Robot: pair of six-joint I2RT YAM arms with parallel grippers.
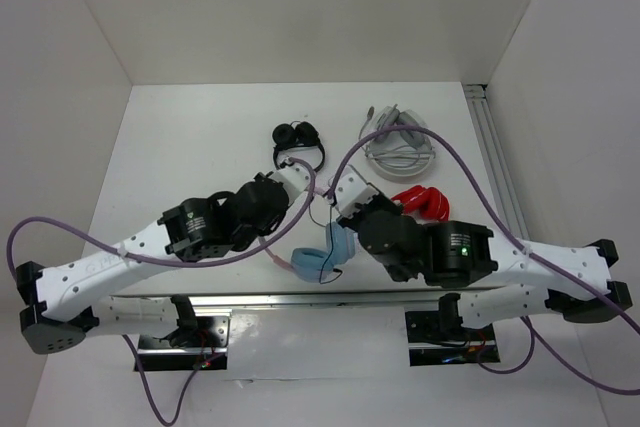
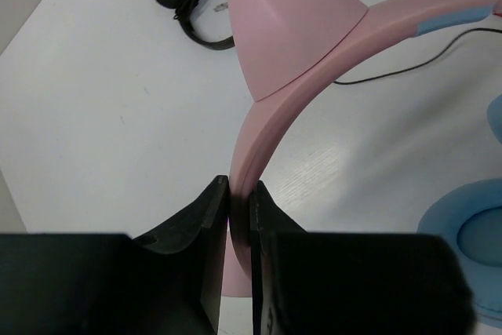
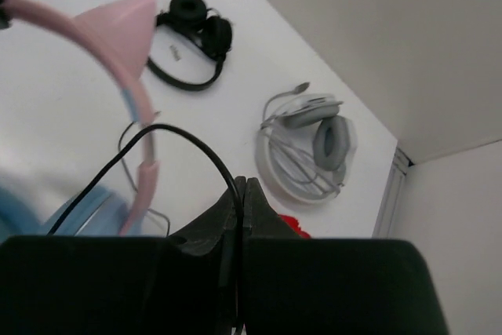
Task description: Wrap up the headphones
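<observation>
The headphones have a pink cat-eared headband (image 2: 284,45) and light blue ear cups (image 1: 326,251) that rest near the table's front edge. My left gripper (image 2: 239,191) is shut on the pink headband just below one cat ear; in the top view it (image 1: 298,180) sits left of centre. My right gripper (image 3: 241,186) is shut on the thin black cable (image 3: 180,137), which arcs up from the jaws toward the headband (image 3: 135,76). In the top view the right gripper (image 1: 342,187) is close beside the left one, above the ear cups.
A small all-black pair of headphones (image 1: 298,141) lies behind the grippers. A grey-and-white pair (image 1: 401,143) with coiled cable lies at the back right. A red pair (image 1: 421,202) lies beside the right arm. White walls enclose the table (image 1: 180,147).
</observation>
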